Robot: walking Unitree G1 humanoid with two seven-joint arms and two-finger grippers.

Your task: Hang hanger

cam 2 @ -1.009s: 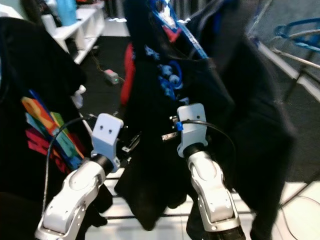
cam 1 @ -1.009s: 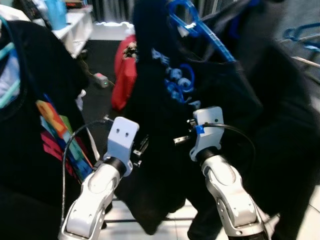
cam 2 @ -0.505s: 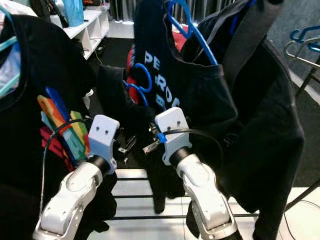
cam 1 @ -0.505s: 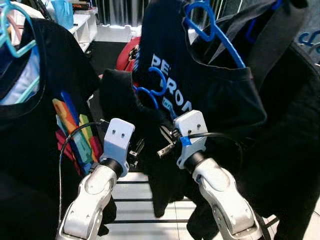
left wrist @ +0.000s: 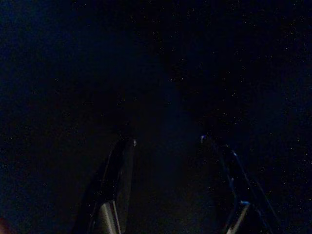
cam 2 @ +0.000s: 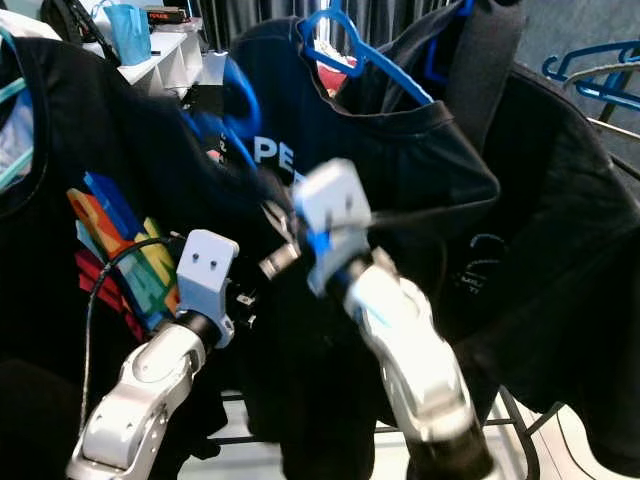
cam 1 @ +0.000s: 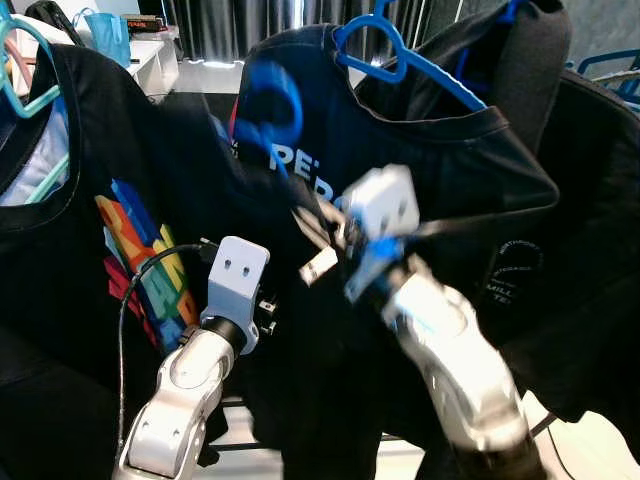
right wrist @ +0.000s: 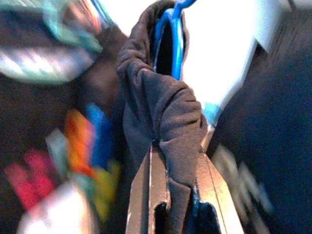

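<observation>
While black shirts crowd the rail, the right gripper is clamped on dark cloth bunched over the blue hanger, whose hook stands at twelve o'clock from it. Lower, at eight o'clock, the left gripper is spread apart against black fabric.

Right arm, blurred, raised at centre beside a blue hanger bearing dark cloth; left arm low; black shirts hang behind.
</observation>
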